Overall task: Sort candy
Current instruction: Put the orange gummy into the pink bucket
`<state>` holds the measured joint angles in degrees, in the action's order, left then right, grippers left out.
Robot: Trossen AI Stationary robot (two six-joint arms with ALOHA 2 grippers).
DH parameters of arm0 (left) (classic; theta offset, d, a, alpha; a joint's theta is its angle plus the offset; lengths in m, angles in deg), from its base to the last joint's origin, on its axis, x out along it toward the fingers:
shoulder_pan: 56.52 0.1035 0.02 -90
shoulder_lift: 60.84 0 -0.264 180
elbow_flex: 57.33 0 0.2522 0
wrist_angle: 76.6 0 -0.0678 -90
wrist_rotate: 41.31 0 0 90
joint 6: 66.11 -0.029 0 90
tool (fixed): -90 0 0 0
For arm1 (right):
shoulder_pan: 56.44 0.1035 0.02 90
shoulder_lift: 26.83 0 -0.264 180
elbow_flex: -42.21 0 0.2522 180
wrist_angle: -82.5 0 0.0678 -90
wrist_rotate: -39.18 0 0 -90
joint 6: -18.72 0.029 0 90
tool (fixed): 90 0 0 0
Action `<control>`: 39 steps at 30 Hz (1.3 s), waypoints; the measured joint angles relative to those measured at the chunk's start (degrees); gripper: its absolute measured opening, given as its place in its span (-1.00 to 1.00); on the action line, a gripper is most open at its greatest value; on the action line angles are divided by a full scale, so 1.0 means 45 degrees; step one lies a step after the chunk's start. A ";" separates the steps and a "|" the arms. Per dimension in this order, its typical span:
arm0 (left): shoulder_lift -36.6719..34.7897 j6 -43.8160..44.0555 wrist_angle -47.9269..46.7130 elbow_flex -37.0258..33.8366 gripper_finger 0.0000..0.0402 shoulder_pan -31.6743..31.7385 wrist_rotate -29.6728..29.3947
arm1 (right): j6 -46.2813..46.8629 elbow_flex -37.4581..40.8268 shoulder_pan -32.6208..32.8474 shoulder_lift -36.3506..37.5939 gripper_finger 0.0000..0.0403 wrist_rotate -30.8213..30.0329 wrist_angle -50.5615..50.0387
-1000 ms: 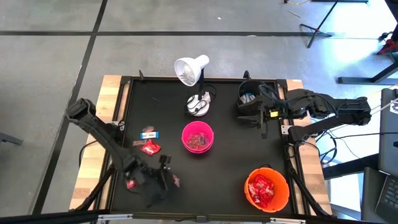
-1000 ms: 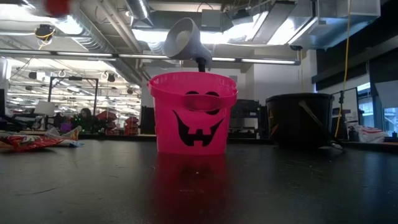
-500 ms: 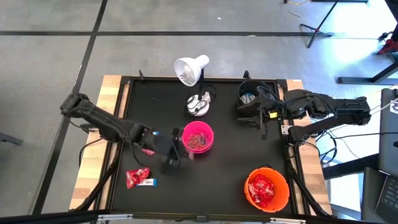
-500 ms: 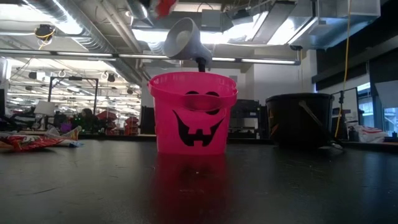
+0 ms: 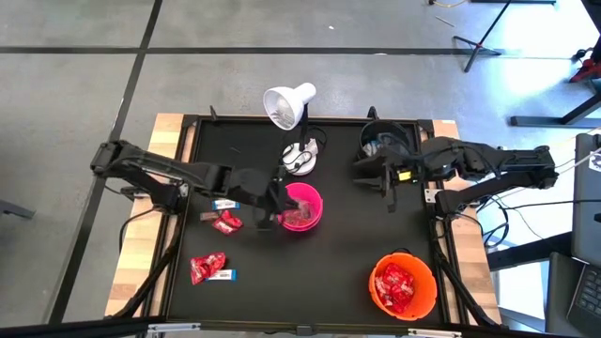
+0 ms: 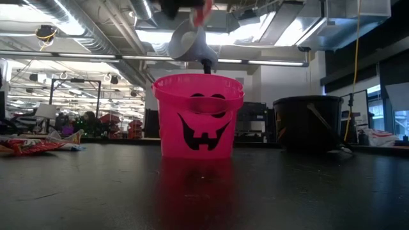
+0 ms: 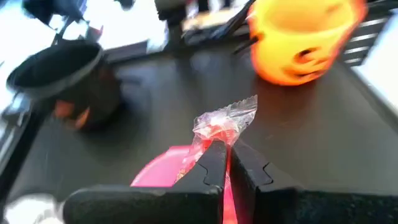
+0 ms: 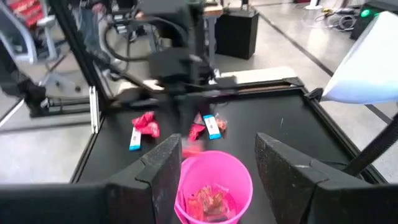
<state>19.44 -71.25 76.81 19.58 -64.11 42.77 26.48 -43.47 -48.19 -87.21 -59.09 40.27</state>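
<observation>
Candy: red packet (image 7: 219, 127) clamped in the left gripper (image 5: 272, 202) fingers, blurred, just over the left rim of the pink bucket (image 5: 315, 202), centre frame.
Loose candy: red and white-blue pieces (image 5: 223, 220) on the black surface (image 5: 347, 244) at left; more lower left.
Right gripper (image 5: 371, 176): fingers apart, beside the black bucket (image 5: 382, 139), upper right.
Open room: bare surface centre bottom.

Surface finish check: matt worktop, glossy plastics and wrappers

The worktop (image 5: 338, 253) is matt black with pale wood edges; the pink bucket (image 6: 198, 115) and orange bucket (image 5: 406, 286) are smooth plastic; the candy (image 7: 225, 121) in the left hand (image 7: 229, 163) has crinkled, shiny clear-and-red wrapping.
</observation>
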 joint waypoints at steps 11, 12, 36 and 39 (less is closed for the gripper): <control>0.1470 0.1504 -0.0309 -0.0345 -1.00 0.0936 0.0356 | -0.0807 0.0000 0.0000 -0.0458 -0.02 0.0073 -0.0103; 0.1482 0.1620 -0.0358 -0.0345 -1.00 0.0936 0.0351 | -0.0820 0.0000 0.0000 -0.0454 -0.02 0.0073 -0.0107; -0.1521 0.5532 -0.9786 0.1667 -0.38 0.0350 0.0067 | -0.0806 0.0000 0.0000 -0.0451 -0.02 0.0077 -0.0209; -0.2388 0.6698 -1.0365 0.1389 -0.38 -0.0210 0.0055 | -0.0806 0.0000 0.0000 -0.0451 -0.02 0.0077 -0.0196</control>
<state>8.70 -41.11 30.16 25.83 -65.05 43.01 22.86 -43.47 -48.19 -89.25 -58.75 39.39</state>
